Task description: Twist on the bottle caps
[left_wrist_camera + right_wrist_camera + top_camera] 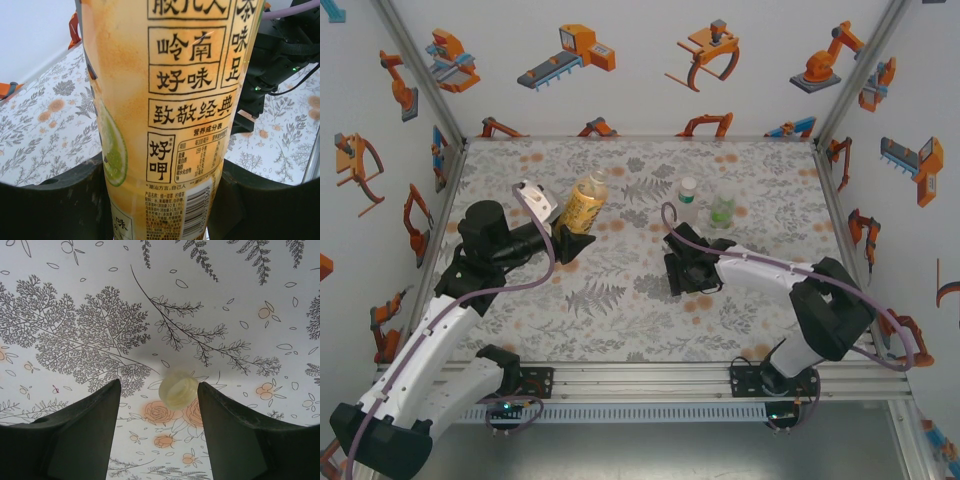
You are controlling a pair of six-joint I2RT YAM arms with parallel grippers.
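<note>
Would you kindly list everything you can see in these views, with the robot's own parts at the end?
amber bottle: one, amber-yellow with a printed label, left of centre, held in the left gripper
slim bottle: one, clear, standing at the back, right of centre
green bottle: one, green, standing just right of the slim bottle
cap: one, pale yellowish, lying on the table between the right gripper's fingers
table: one, pale floral-patterned top, under everything
left gripper: one, black, shut on the amber bottle
right gripper: one, black, open, pointing down over the cap
</note>
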